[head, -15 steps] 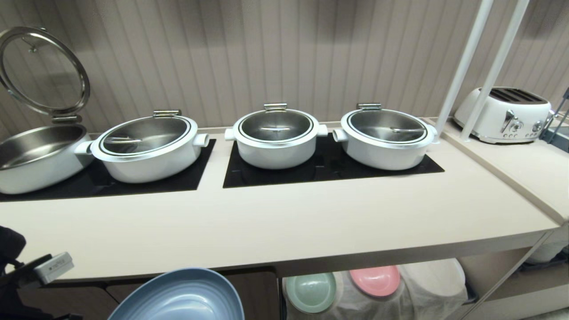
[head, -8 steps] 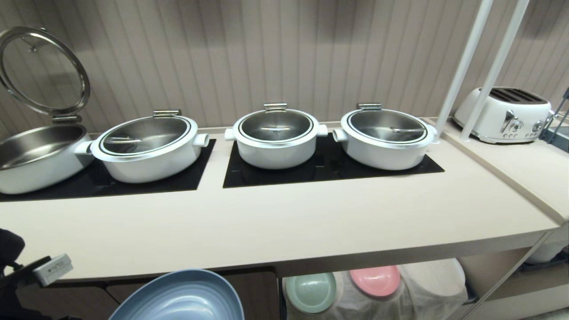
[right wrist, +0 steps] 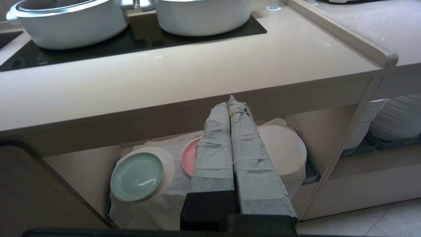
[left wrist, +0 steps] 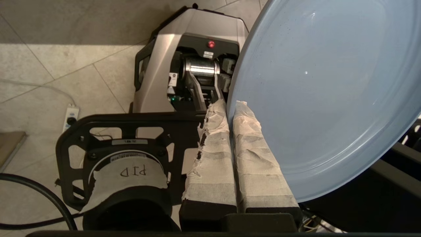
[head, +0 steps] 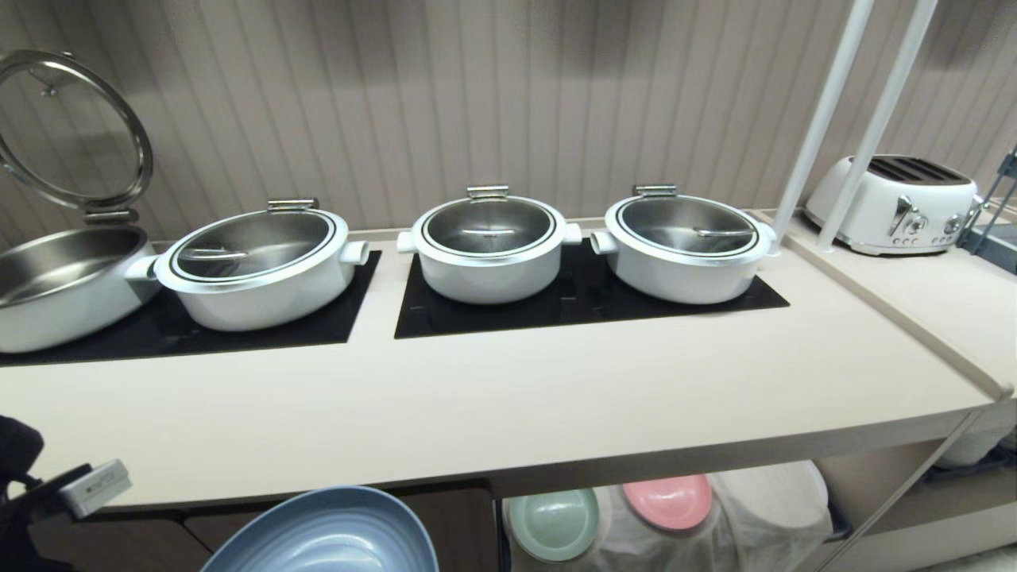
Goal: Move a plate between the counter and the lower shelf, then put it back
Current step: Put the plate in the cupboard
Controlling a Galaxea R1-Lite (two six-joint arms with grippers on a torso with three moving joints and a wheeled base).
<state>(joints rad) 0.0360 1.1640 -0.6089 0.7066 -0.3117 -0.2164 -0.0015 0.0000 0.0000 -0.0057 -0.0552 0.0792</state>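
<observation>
The light blue plate [head: 326, 532] hangs tilted at the bottom of the head view, below and in front of the beige counter [head: 508, 405]. In the left wrist view my left gripper [left wrist: 231, 104] is shut on the plate [left wrist: 322, 92], its taped fingers [left wrist: 210, 154] pinching the rim. My right gripper [right wrist: 232, 103] is shut and holds nothing. It hangs in front of the lower shelf [right wrist: 329, 131], where a white cloth [right wrist: 164, 204] covers the plate stacks.
A mint green plate [head: 554, 520] and a pink plate [head: 667, 500] lie on the cloth. White pots [head: 489, 246] stand on black cooktop panels; one at the far left has its lid [head: 71, 127] raised. A toaster [head: 894, 202] and white poles [head: 826, 119] stand at the right.
The whole head view has shifted slightly to the left. The plate and the left arm keep much the same place, with the grip unchanged.
</observation>
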